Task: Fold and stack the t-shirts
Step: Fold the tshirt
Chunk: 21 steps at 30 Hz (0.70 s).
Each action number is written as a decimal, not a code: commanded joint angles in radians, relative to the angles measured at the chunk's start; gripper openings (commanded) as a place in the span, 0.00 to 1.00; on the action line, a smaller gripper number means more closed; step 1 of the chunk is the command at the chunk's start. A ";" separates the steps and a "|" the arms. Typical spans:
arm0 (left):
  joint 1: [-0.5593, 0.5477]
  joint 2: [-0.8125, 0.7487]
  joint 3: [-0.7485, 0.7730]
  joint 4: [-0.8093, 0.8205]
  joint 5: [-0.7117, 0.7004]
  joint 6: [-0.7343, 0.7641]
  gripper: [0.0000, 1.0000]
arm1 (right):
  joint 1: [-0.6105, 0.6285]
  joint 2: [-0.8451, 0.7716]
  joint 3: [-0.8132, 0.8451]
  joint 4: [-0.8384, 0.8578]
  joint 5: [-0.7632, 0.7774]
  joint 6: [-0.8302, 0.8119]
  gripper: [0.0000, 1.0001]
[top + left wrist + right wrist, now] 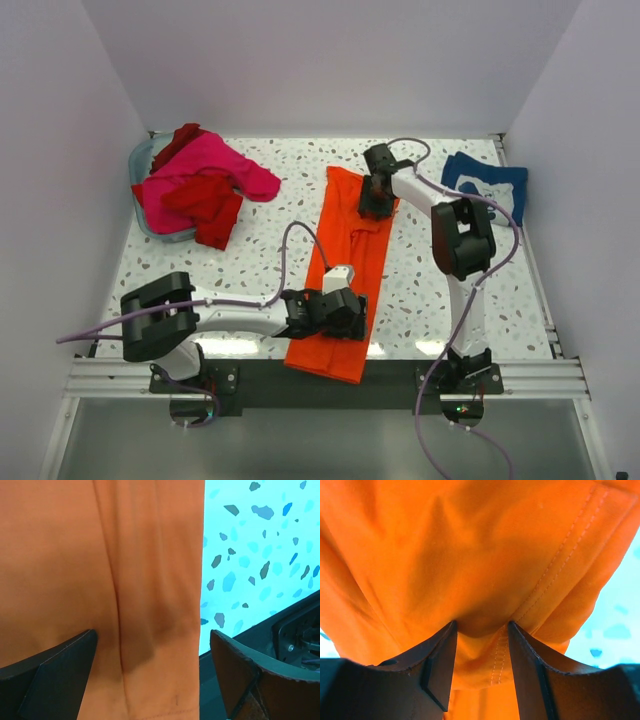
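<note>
The bright orange t-shirt (pixel 345 250) lies as a long narrow strip down the middle of the table, its near end hanging over the front edge. My left gripper (pixel 340 315) hovers open over its near part; in the left wrist view (pixel 152 635) the jaws stand wide apart over flat orange cloth (pixel 75 555). My right gripper (pixel 378 200) is at the shirt's far end, part open around a bunched fold with a stitched hem (pixel 481 625) of the orange cloth (pixel 470 545). A hot pink t-shirt (pixel 215 160) and red t-shirts (pixel 205 205) are piled at the back left. A navy blue t-shirt (pixel 490 185) lies at the back right.
The pink and red pile spills out of a grey-blue bin (pixel 140 160) at the back left corner. The terrazzo table (pixel 250 260) ends at a metal rail (pixel 320 380) at the front. White walls close in the left, back and right sides.
</note>
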 commanded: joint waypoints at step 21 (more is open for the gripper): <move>0.169 0.138 0.221 -0.002 -0.012 0.204 1.00 | -0.032 0.421 0.621 -0.102 -0.020 0.045 0.54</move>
